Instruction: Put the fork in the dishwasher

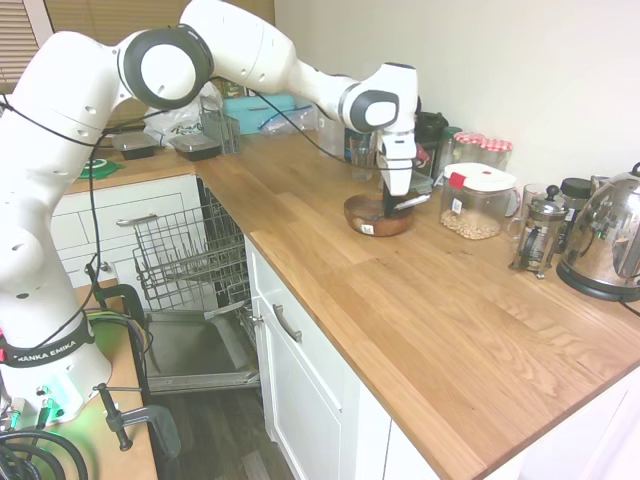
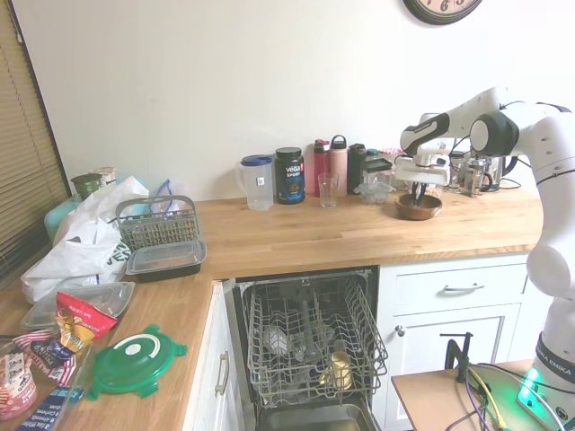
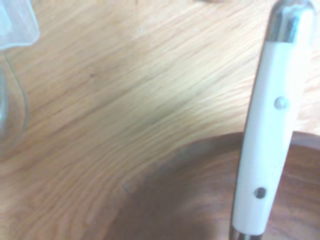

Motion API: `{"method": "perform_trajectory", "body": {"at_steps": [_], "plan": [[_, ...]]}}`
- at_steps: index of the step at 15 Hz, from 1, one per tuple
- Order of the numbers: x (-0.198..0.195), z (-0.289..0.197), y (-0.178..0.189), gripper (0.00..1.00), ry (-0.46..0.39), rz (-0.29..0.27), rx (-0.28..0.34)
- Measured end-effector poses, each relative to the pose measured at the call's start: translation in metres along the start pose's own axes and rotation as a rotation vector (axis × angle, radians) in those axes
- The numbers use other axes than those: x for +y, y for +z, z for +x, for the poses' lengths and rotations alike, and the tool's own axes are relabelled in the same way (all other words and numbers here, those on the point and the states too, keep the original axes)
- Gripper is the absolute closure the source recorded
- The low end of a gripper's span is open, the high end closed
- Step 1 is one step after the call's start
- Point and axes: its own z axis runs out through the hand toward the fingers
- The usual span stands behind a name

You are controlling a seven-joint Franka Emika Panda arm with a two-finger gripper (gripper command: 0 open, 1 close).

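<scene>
White arm reaches in from the right, its gripper (image 2: 420, 186) hanging right over the brown wooden bowl (image 2: 419, 206) at the far right of the counter (image 2: 359, 235); the fingers point down. Below, the dishwasher (image 2: 313, 346) is open with its wire rack pulled out. A row of bottles (image 2: 328, 169) lines the far wall, and a green lid (image 2: 135, 361) lies near left.

A fork (image 3: 267, 135) with a smooth, glossy white handle, metal rivets and a polished metal cap rises over a brown wooden bowl (image 1: 378, 216) on a warm, satin-finished wooden countertop (image 1: 430, 310). Grey wire forms the dishwasher (image 2: 310, 346) rack; its door's inner face is dull steel. A mirror-bright metal kettle (image 1: 606, 240) gleams nearby, beside a clear plastic jar (image 1: 475, 203).
</scene>
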Motion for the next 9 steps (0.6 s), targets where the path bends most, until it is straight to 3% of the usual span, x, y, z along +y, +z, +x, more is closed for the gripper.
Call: {"method": "perform_trajectory", "body": {"at_steps": [2,6,9], "plan": [[0.001,-0.009,-0.025,1.00,-0.013,0.049,0.016],[0.028,-0.037,-0.127,1.00,-0.053,0.175,0.068],[0.061,-0.097,-0.181,1.00,-0.141,0.192,0.180]]}}
